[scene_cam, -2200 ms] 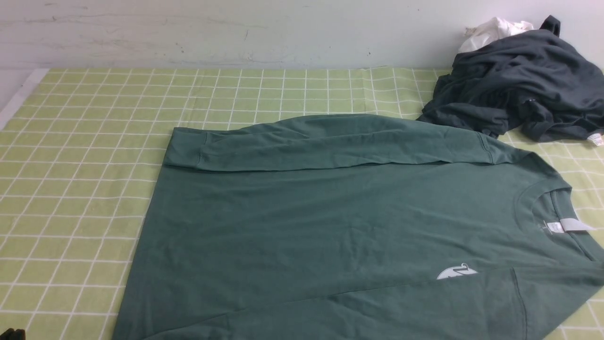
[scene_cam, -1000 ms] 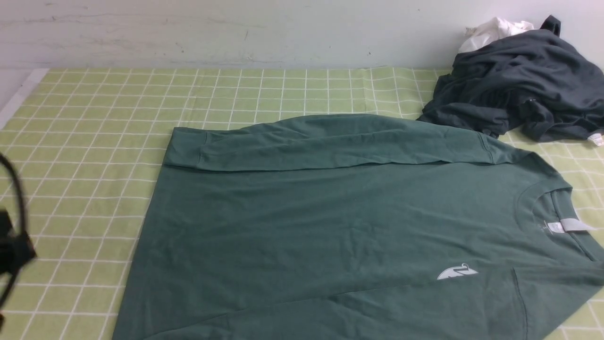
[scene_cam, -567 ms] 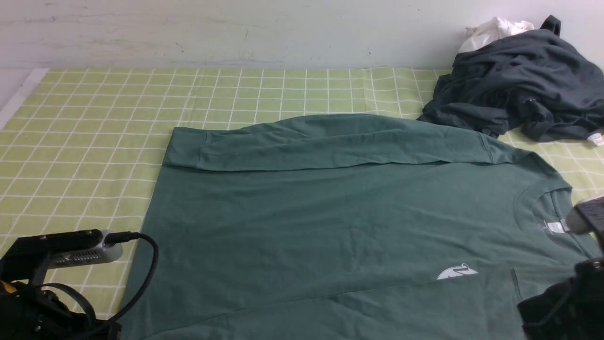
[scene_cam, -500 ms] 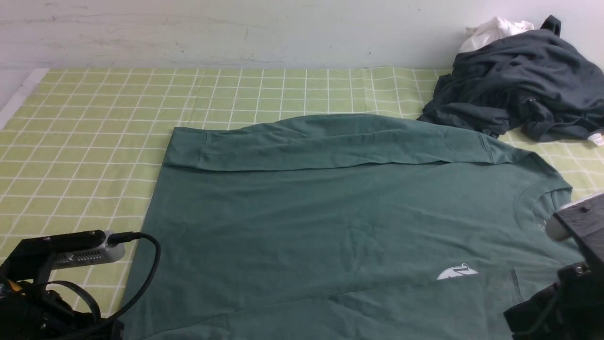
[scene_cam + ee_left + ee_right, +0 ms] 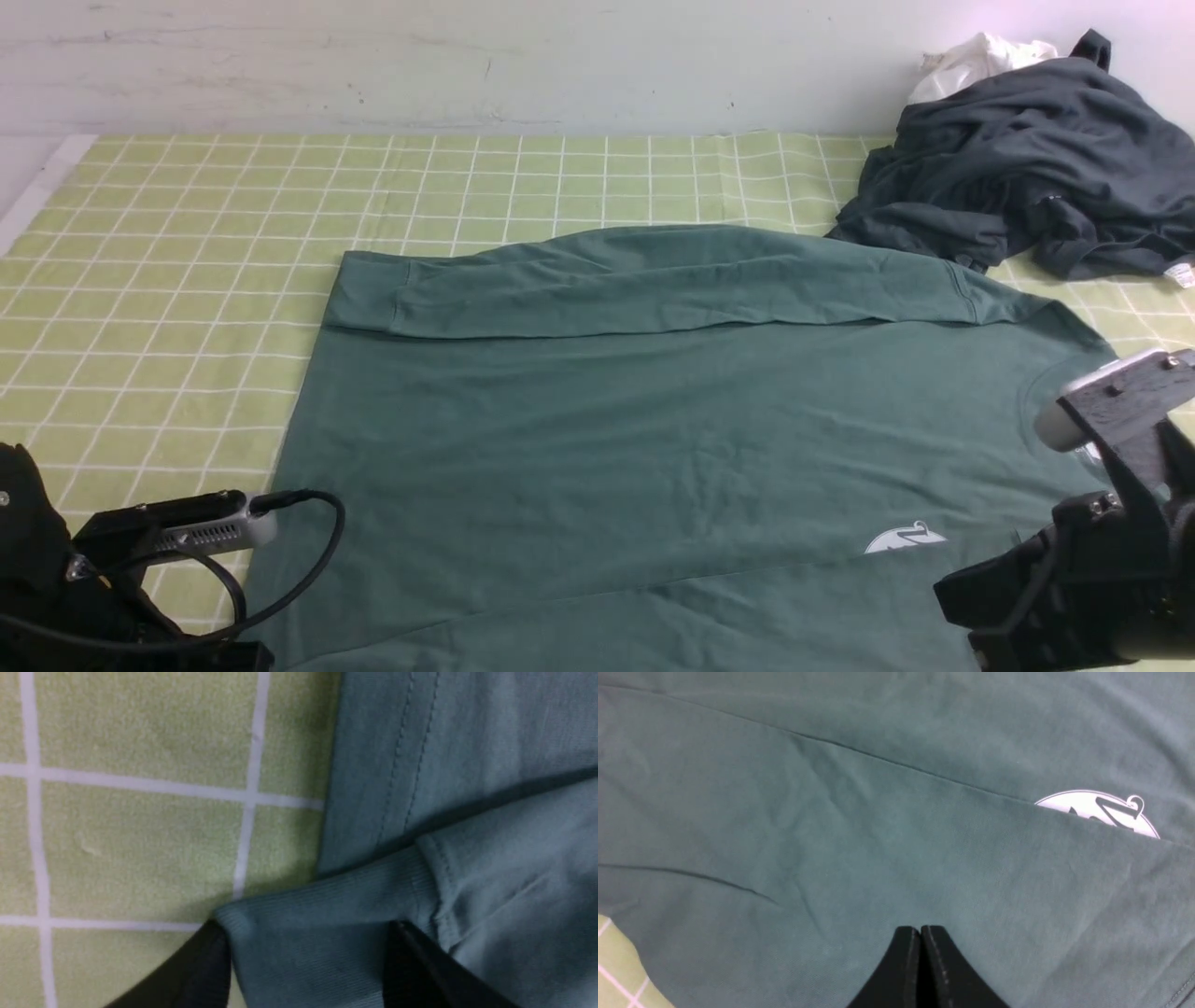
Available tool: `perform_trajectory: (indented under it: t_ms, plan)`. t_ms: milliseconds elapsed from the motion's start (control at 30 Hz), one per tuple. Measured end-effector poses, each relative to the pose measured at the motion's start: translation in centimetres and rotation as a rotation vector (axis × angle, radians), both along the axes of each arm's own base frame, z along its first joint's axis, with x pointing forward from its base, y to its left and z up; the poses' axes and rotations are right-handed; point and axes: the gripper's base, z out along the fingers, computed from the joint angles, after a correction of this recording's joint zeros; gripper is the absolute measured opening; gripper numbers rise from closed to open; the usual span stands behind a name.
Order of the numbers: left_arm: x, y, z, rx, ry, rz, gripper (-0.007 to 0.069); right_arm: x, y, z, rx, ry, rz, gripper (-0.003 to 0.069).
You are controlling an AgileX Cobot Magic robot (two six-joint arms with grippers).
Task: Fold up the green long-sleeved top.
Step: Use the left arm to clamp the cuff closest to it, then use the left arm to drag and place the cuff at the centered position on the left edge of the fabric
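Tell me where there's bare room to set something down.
Free: the checked cloth between the wall and the green top's far sleeve, and the left stretch beside its hem. Crowded: the far right corner, with the dark garment and white cloth; the left arm and right arm fill the near corners.

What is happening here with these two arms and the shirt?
A two-armed robot is folding the green long-sleeved top, which lies flat on a checked cloth with both sleeves folded across the body. The left gripper stands open with the ribbed cuff of the near sleeve between its fingers. The right gripper is shut, over the fabric near the white logo.
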Motion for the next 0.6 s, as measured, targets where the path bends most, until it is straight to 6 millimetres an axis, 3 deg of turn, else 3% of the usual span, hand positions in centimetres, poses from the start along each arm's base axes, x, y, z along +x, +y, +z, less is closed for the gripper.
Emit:
perform_trajectory:
  t_ms: [200, 333, 600]
  plan:
    - [-0.2, 0.0, 1.3, -0.004, -0.073, -0.005, 0.0174, 0.1, 0.0, 0.0, 0.006, -0.006, -0.006, -0.0007]
    - [-0.7, 0.0, 3.3, -0.005, -0.183, -0.003, 0.0046, 0.1, 0.0, 0.1, 0.006, -0.011, -0.009, -0.0007]
    - [-0.8, 0.2, 7.3, 0.046, -0.549, -0.063, 0.0040, 0.2, 0.0, 0.1, 0.007, -0.020, -0.014, -0.0007]
